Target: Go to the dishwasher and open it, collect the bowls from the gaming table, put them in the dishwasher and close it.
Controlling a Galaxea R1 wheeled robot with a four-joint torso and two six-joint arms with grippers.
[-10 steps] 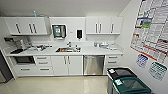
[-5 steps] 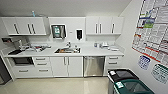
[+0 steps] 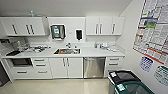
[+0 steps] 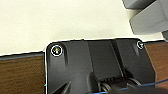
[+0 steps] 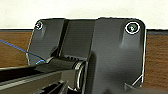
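The dishwasher (image 3: pixel 94 67) sits shut under the white counter (image 3: pixel 100 52), its brushed steel front just to one side of the sink (image 3: pixel 67 51) and its bar handle running along the top edge. Compared with a second ago the kitchenette looks almost the same through the head camera, perhaps very slightly nearer, so the robot seems to be creeping toward it or nearly halted. By my reading the task is at its first leg: the door is not yet opened and no bowls are in sight.

White cabinet doors (image 3: pixel 66 67) stand beside the appliance, drawers (image 3: pixel 113 62) on its other side, and a dark microwave (image 3: pixel 21 61) is built in at the far end of the run. Wall cupboards (image 3: pixel 105 25) hang above, with a paper towel dispenser (image 3: pixel 58 31) and a soap dispenser (image 3: pixel 79 34) between them. Two lidded bins (image 3: pixel 125 77) stand against the poster-covered wall (image 3: pixel 152 37), close to the dishwasher's side; they could crowd the approach.

Both wrist cameras show dark robot plates over pale floor and brown wood; whether either gripper is spread or pressed together I cannot tell.
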